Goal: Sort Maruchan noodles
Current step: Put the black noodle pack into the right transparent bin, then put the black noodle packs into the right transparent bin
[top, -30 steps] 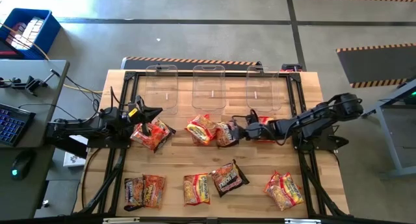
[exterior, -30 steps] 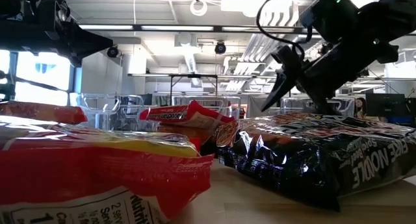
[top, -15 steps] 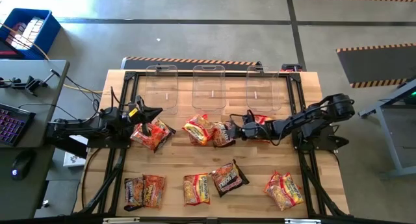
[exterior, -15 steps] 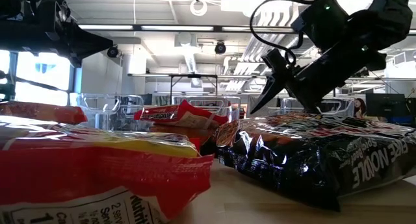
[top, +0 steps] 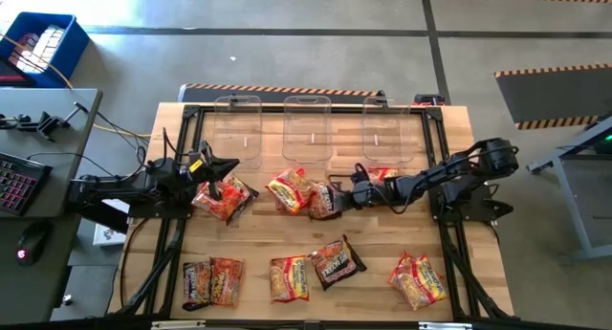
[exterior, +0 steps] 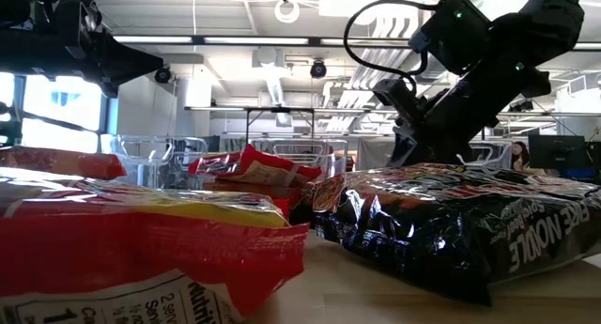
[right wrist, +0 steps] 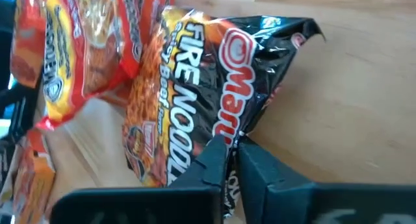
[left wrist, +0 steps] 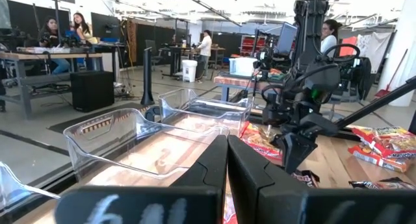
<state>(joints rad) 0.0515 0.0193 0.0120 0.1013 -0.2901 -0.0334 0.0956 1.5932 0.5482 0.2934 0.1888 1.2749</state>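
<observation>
Several Maruchan packets lie flat on the wooden table. A dark Fire Noodle packet (top: 323,198) lies mid-table and overlaps an orange-red packet (top: 290,191) on its left. It also shows in the right wrist view (right wrist: 214,74). My right gripper (top: 338,191) reaches in from the table's right and is shut on this dark packet. A red-and-white packet (top: 382,177) lies under the right arm. My left gripper (top: 233,165) is shut and empty, and hovers above an orange packet (top: 222,198) at the left. My right gripper pinches the dark packet's right-hand edge (right wrist: 229,138) between its two fingers (right wrist: 209,160). The fingers come from the table's right, slanting down. The packet lies on the table, and its far side rests against the orange-red packet (right wrist: 84,49).
Three clear plastic bins (top: 238,129) (top: 307,129) (top: 387,129) stand in a row at the table's far edge. Several more packets lie along the near edge, among them a dark one (top: 335,263) and an orange one (top: 417,279). People show in the room beyond.
My right gripper has moved toward the table's left and down onto the dark packet. Its fingers have gone from spread open to shut. The dark packet and the orange-red packet beside it have slid a little toward the table's left.
</observation>
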